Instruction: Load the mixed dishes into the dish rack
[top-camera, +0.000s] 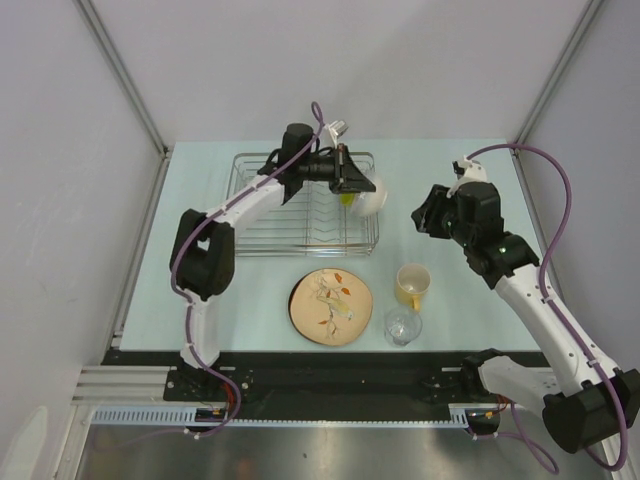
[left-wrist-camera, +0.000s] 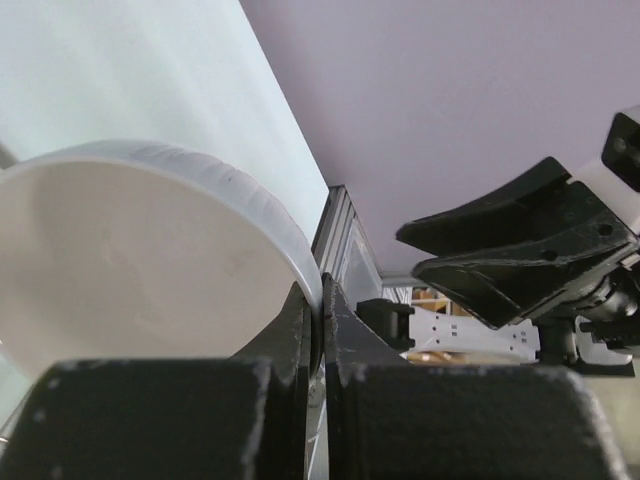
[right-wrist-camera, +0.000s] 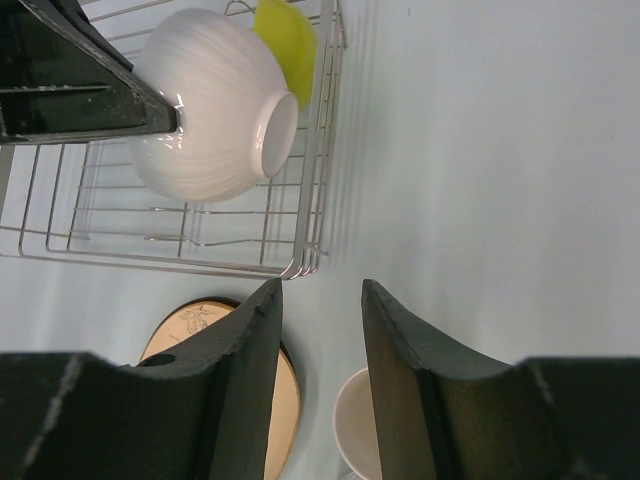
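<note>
Left gripper (top-camera: 360, 186) is out over the far right corner of the dish rack (top-camera: 260, 215), jaws pinched right down on the rim of the white bowl (top-camera: 372, 198). From the left wrist view you can see the thin wall caught between the two fingers (left-wrist-camera: 300, 330). The bowl is tipped on its side, foot ring pointing out towards the right arm, hanging at the rack's right-hand edge. Whether it's resting on the wires I can't tell. Just beside it, inside the rack, a slice of the lime-green bowl (top-camera: 346, 198) peeks out. Over on the right, the right gripper (top-camera: 419, 215) hovers above the table (top-camera: 240, 290) just off the rack's right side, jaws partly apart with nothing between them. Out on the table in front of the rack lies the tan leaf-patterned plate (top-camera: 331, 306), with the yellow mug (top-camera: 412, 285) to its right and the small clear glass (top-camera: 403, 326) close in front of the mug.
</note>
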